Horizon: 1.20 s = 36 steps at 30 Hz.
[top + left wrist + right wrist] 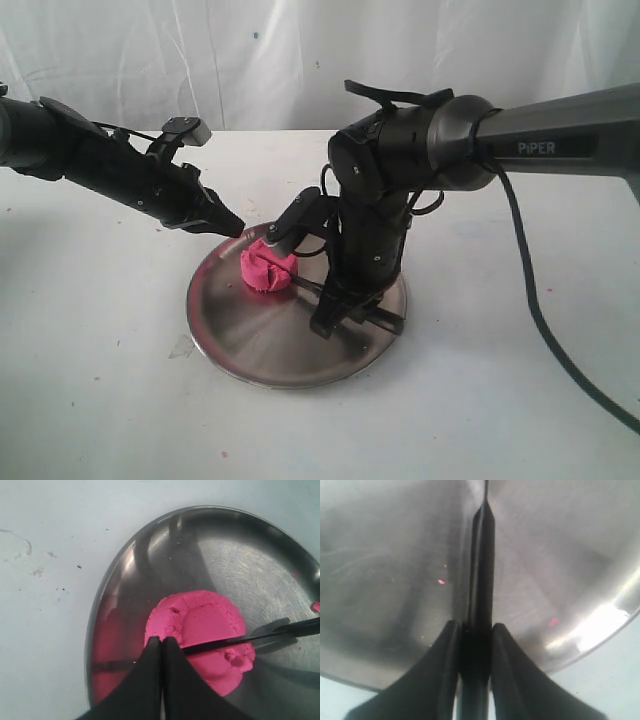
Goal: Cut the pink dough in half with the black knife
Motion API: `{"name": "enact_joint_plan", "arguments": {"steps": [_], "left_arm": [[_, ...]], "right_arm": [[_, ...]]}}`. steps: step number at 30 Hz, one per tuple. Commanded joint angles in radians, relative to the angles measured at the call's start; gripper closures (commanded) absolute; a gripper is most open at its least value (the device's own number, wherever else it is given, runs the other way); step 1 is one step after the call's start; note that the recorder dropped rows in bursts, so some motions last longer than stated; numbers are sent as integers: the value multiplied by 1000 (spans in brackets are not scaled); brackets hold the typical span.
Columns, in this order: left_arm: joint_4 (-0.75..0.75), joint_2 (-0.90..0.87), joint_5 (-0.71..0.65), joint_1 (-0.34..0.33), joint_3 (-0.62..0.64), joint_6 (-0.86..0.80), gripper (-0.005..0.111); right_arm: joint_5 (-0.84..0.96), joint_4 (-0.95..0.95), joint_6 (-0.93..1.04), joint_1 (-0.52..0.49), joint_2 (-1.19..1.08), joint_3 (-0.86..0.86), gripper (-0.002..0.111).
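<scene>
**Pink dough** (pixel 267 268) (pixel 200 635): one lumpy round piece, lying on the plate left of the plate's middle, near the centre of the exterior frame.

**Black knife** (pixel 315 288) (pixel 250 637) (pixel 481 570): the thin blade lies across the top of the dough, reaching it from the right. Depth of cut cannot be told.

**Right gripper** (pixel 345 310) (pixel 475 630): jaws clamped on the knife handle, low over the right half of the plate.

**Left gripper** (pixel 232 228) (pixel 161 647): jaws pressed together, holding nothing, tips at the dough's upper-left edge. Contact cannot be told.

**Plate** (pixel 250 340) (pixel 240 555) (pixel 385 580): round, shiny metal, with small pink crumbs, lower centre of the exterior frame.

**Bench** (pixel 100 400): white, carrying the plate.

**Cable** (pixel 540 300): black, hanging from the right arm towards the lower right.

**Cloth** (pixel 200 60): white, creased, along the top.
</scene>
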<state>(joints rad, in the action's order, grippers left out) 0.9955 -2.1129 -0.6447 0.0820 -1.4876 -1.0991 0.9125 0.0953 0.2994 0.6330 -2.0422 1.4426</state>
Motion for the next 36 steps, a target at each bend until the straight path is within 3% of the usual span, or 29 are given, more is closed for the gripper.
{"name": "enact_joint_plan", "arguments": {"steps": [1,22,36], "left_arm": [[12,11,-28,-1,8,4,107],[16,11,-35,-1,8,5,107],[16,11,-37,-1,8,5,107]], "right_arm": [[58,47,11,-6,2,3,108],[-42,34,37,29,6,21,108],[-7,11,39,29,6,21,108]]}}
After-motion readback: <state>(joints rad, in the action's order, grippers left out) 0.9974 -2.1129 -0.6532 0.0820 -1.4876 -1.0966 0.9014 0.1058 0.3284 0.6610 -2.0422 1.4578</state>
